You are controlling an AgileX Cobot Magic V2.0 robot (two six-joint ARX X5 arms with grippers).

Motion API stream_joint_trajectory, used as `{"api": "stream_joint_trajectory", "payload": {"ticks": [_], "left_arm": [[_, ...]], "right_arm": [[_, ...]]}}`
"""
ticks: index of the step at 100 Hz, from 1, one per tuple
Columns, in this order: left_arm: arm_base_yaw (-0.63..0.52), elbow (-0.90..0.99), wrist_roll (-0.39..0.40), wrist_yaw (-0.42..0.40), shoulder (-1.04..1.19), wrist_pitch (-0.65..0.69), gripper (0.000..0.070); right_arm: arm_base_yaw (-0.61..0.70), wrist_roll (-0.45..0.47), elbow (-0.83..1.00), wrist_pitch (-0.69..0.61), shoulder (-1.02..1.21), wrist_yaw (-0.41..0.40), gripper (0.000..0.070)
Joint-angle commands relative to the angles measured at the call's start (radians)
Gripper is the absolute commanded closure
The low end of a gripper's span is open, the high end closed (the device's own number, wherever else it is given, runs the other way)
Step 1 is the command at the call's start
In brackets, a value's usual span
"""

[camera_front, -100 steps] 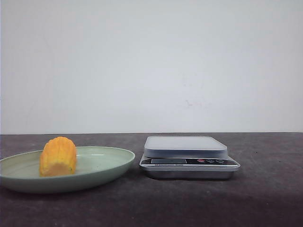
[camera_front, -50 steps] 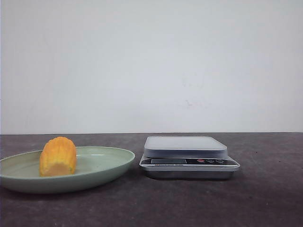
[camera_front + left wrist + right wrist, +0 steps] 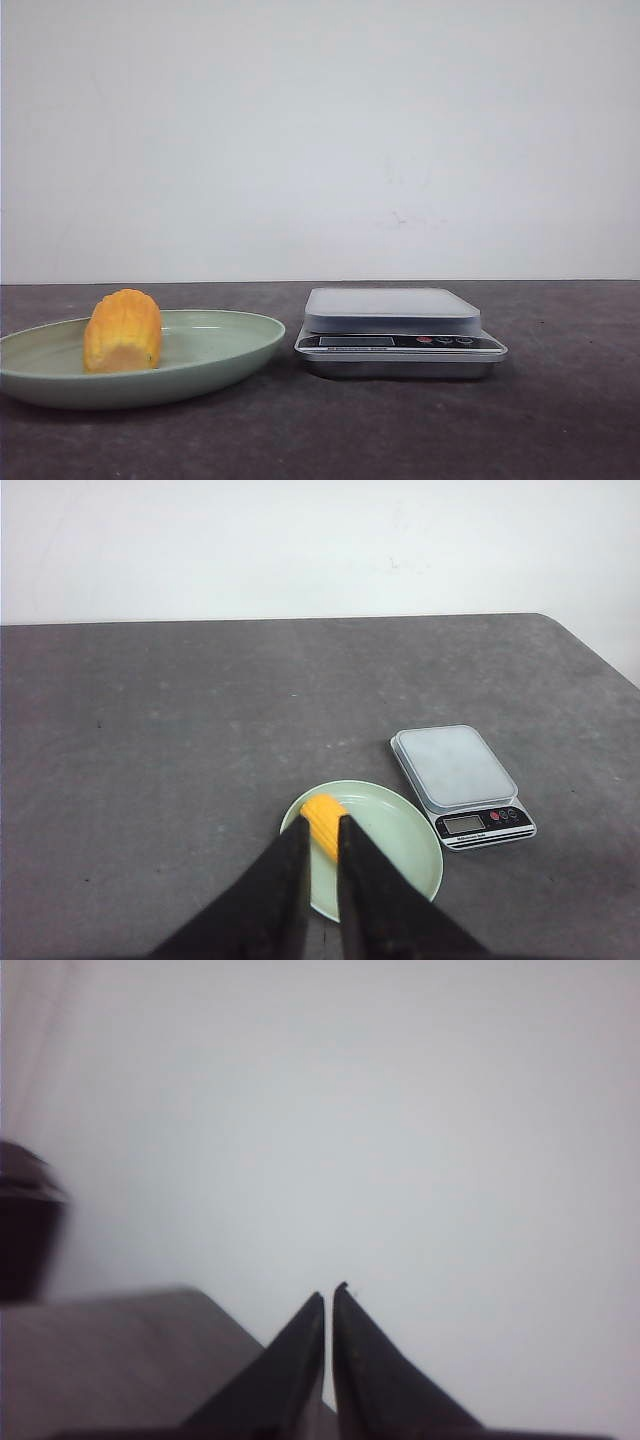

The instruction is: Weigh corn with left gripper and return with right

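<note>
- Plate (image 3: 230, 350): pale green, shallow, at table left, just beside the scale.
- Corn (image 3: 123, 331): lying on the plate's left part, paler cut end toward the front camera; untouched.
- Left gripper (image 3: 321, 825): high above the plate, fingers nearly together, holding nothing.
- Scale (image 3: 398, 330): platform bare, display too small to read.
- Right gripper (image 3: 329, 1298): fingers nearly touching, empty, facing the wall.
- Risk: fingers this narrow would strike the ribbed cob instead of straddling it, rolling it across the plate.

Plate (image 3: 230, 345) cut off at front view's left edge; scale (image 3: 400, 345) display too small to read.
</note>
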Motion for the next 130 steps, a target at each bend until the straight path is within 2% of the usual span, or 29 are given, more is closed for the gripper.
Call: {"api": "stream_joint_trajectory", "payload": {"ticks": [1, 10, 18, 23, 28, 36, 44, 54, 66, 75, 89, 104, 121, 130], "left_arm": [[-0.008, 0.017, -0.008, -0.003, 0.011, -0.002, 0.0684], [-0.008, 0.017, -0.008, -0.003, 0.011, -0.002, 0.0684], [-0.008, 0.017, -0.008, -0.003, 0.011, -0.001, 0.0684], [-0.008, 0.017, -0.008, -0.003, 0.011, -0.002, 0.0684], [-0.008, 0.017, -0.008, -0.003, 0.011, -0.002, 0.0684], [-0.008, 0.017, -0.008, -0.003, 0.011, -0.002, 0.0684], [-0.008, 0.017, -0.008, -0.003, 0.011, -0.002, 0.0684], [-0.008, 0.017, -0.008, -0.003, 0.011, -0.001, 0.0684], [-0.008, 0.017, -0.008, -0.003, 0.011, -0.002, 0.0684], [-0.008, 0.017, -0.008, -0.003, 0.011, -0.002, 0.0684], [-0.008, 0.017, -0.008, -0.003, 0.011, -0.002, 0.0684], [-0.008, 0.017, -0.008, -0.003, 0.011, -0.002, 0.0684], [-0.008, 0.017, -0.008, -0.003, 0.011, -0.002, 0.0684], [-0.008, 0.017, -0.008, -0.003, 0.011, -0.002, 0.0684]], "right_arm": [[-0.006, 0.018, 0.018, -0.033, 0.008, 0.097, 0.0694], [-0.053, 0.040, 0.018, -0.146, 0.000, 0.126, 0.0694], [-0.144, 0.100, 0.016, -0.274, -0.014, 0.071, 0.0694], [-0.222, 0.152, 0.013, -0.360, -0.024, -0.037, 0.0694], [-0.312, 0.208, -0.002, -0.422, -0.040, -0.181, 0.0694], [-0.472, 0.245, -0.058, -0.447, -0.078, -0.417, 0.0694], [-0.621, 0.244, -0.163, -0.388, -0.134, -0.588, 0.0694], [-0.772, 0.244, -0.356, -0.217, -0.235, -0.715, 0.0694], [-0.927, 0.244, -0.624, 0.016, -0.380, -0.774, 0.0694], [-1.033, 0.257, -0.819, 0.112, -0.503, -0.787, 0.0694], [-1.178, 0.358, -1.081, 0.112, -0.726, -0.833, 0.0694], [-1.296, 0.415, -1.302, 0.106, -0.915, -0.902, 0.0694], [-1.370, 0.464, -1.451, 0.143, -0.993, -1.007, 0.0694], [-1.382, 0.459, -1.483, 0.133, -1.018, -1.007, 0.0694]]}}
